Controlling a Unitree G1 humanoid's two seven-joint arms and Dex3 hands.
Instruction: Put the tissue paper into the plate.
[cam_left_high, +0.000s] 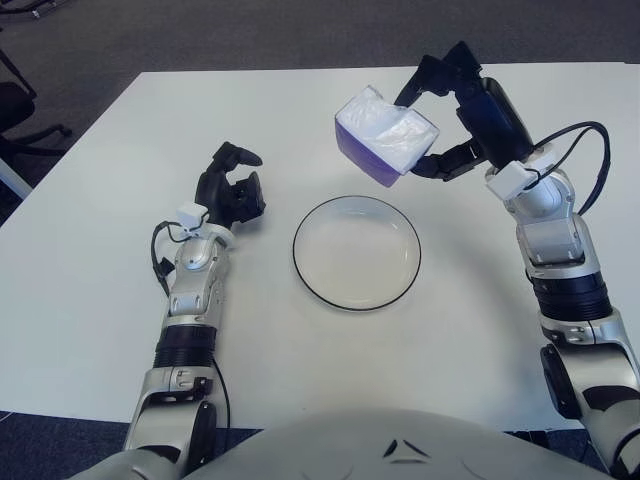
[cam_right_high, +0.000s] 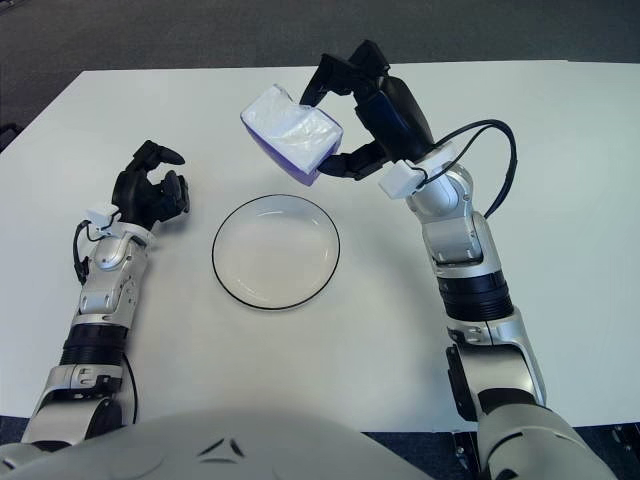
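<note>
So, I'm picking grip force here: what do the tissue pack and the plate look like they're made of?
Tissue pack, held by the right hand: likely soft plastic film, purple with a wrinkled, slightly shiny white top. Plate: glossy white with a thin dark rim and faint reflections, probably glazed ceramic, possibly melamine.

1. A white table (cam_left_high: 90, 300) fills most of what I see in front of me, its top plain and matte.
2. Beyond the table's far edge lies dark grey carpet (cam_left_high: 250, 35), running across the whole upper strip of the view.
3. Off the table's far left corner stands the black base of a chair (cam_left_high: 18, 112), its legs spread on the carpet.
4. Just nearer than that chair, beside the table's left edge, a pale slanted bar (cam_left_high: 10, 180) shows; I cannot tell what it belongs to.
5. The light falls evenly on the table, with only soft shadows.
6. Below the table's near edge a strip of bluish carpet (cam_left_high: 60, 440) shows at the left.
</note>
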